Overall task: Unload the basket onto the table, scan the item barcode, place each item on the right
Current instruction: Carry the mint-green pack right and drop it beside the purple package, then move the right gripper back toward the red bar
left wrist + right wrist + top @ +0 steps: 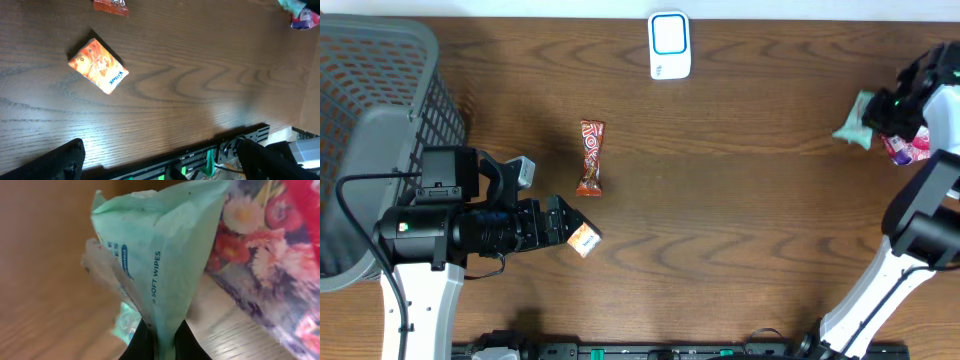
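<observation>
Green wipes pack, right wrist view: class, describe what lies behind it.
A floral-printed packet shows behind the green wipes pack, its left part hidden by it. The right gripper pinches the pack.

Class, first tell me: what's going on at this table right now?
The right arm has its jaws shut on a green pack of wipes at the right side of the table. The left arm, jaws wide open, hovers by a small orange box. A candy bar lies nearby. Nothing is held to the white scanner at the far edge.
</observation>
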`<state>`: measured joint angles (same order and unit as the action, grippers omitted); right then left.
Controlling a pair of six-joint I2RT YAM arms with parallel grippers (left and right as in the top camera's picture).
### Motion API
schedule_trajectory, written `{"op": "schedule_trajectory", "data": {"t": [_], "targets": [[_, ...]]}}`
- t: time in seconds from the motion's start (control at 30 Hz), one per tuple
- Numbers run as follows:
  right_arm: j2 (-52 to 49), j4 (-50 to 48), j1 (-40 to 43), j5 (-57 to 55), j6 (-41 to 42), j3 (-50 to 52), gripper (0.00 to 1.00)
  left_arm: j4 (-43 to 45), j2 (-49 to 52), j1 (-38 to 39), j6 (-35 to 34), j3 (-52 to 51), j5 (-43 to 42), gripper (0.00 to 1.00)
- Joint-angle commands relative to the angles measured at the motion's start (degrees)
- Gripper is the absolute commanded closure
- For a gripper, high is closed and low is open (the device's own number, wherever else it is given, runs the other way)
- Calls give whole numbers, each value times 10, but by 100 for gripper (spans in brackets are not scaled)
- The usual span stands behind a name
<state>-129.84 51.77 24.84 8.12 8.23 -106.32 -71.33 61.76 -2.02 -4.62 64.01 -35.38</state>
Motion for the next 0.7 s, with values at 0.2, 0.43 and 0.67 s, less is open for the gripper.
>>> {"op": "schedule_trajectory", "data": {"t": [0.2,0.43,0.67], "targets": [[23,43,17,-116,-10,-41,23,0,0,2,5,-2,5,2],[62,101,-13,11,-11,-134,9,0,0,2,5,-2,5,2],[127,125,-64,168,-10,-170,1,0,0,2,5,-2,5,2]]}}
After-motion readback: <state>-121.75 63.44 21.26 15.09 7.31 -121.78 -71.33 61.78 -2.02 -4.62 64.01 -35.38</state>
